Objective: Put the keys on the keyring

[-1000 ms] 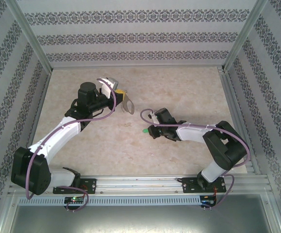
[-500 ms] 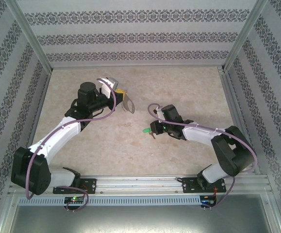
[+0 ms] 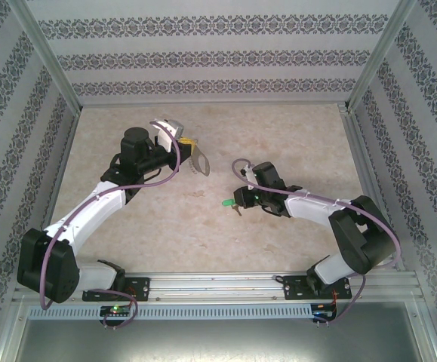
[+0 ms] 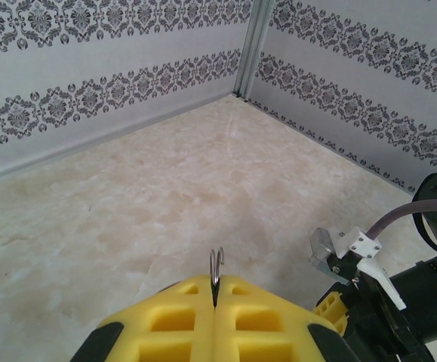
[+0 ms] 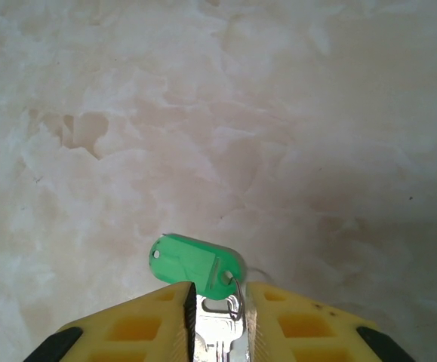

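The key (image 5: 197, 264) sits in the right gripper (image 5: 218, 305), whose yellow fingers (image 5: 139, 332) are partly open around its silver blade while the green head sticks out past the tips. From above, the key (image 3: 225, 203) is over the middle of the table (image 3: 293, 128), in front of the right gripper (image 3: 238, 202). The keyring (image 4: 216, 268) is pinched between the closed fingers (image 4: 169, 320) of the left gripper (image 4: 214, 290), a thin metal curve rising edge-on from the seam. In the top view the keyring (image 3: 200, 164) hangs from the left gripper (image 3: 192, 156), up and left of the key, clearly apart from it.
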Robot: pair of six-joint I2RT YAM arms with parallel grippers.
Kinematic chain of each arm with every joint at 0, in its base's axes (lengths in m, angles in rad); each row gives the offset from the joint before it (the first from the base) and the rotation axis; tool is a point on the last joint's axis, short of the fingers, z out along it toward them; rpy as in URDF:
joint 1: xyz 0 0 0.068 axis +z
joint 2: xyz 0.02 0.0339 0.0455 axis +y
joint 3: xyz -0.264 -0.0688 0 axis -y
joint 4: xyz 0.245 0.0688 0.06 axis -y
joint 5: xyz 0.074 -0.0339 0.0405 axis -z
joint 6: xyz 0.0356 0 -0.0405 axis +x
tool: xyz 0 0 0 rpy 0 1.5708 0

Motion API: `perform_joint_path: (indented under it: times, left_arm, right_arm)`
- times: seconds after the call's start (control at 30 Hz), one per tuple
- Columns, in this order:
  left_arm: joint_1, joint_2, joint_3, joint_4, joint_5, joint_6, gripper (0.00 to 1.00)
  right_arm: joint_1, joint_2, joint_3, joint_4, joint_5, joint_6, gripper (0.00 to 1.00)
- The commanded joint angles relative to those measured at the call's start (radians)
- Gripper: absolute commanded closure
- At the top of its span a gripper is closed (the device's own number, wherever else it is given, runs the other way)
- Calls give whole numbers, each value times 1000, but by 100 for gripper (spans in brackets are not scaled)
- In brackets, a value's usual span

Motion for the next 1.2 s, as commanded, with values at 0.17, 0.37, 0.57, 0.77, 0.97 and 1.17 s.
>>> perform_joint_path:
  times: [0.17,0.37,0.57,0.77,0.97,1.17]
  left_arm:
    - [13,-37,-10,69,4,-18,100]
    - [14,-27,-1,58,8,-9,100]
    - [14,-19,4,56,8,-4,100]
    - [13,-15,7,58,13,-5,100]
    - [13,-13,8,59,15,-5,100]
    - [14,-13,6,63,13,-4,100]
  right_arm:
    - [-16,-10,-13,-4,12,48,69]
    - [-16,15,-19,14,-15,83,67]
    - [-16,50,-20,34,-30,97,65]
    - [-17,88,-22,61,-35,107,64]
    - [-14,117,-11,75,-55,108,65]
    - [-14,139,0,75,-64,107,69]
